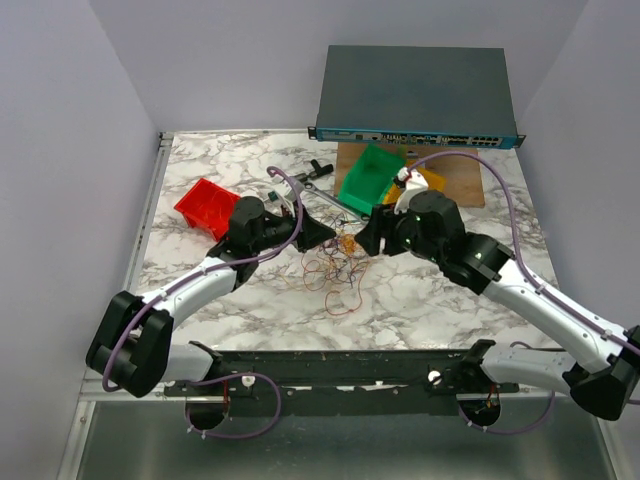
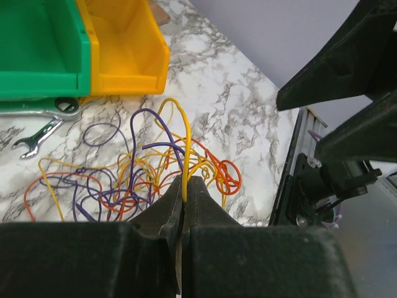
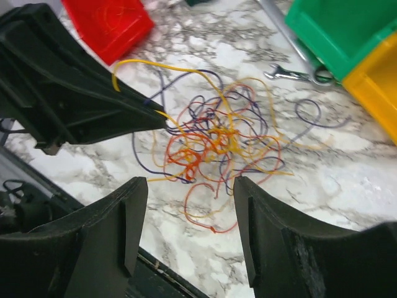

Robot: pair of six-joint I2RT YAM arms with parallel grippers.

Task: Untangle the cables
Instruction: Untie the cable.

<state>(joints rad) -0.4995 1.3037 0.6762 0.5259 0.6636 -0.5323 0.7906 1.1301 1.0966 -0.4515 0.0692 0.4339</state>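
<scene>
Left gripper (image 2: 185, 197): clamped on a yellow and a purple cable (image 2: 187, 146).
Right gripper (image 3: 189, 192): jaws held apart, nothing gripped.
Cables (image 1: 335, 270): tangled on the marble table (image 1: 420, 300), beneath both grippers.
Network switch (image 1: 415, 95): markings too small to be read.

Top view: high, behind both arm bases (image 1: 130, 345), looking down and forward over the whole tabletop (image 1: 420, 300), far. Left wrist view: low, close behind the left claw (image 2: 185, 181), facing the cables (image 2: 139, 186) and green bin (image 2: 37, 49). Right wrist view: close above, looking down past the right claw (image 3: 189, 186) from the opposite side. All three share the cables.
</scene>
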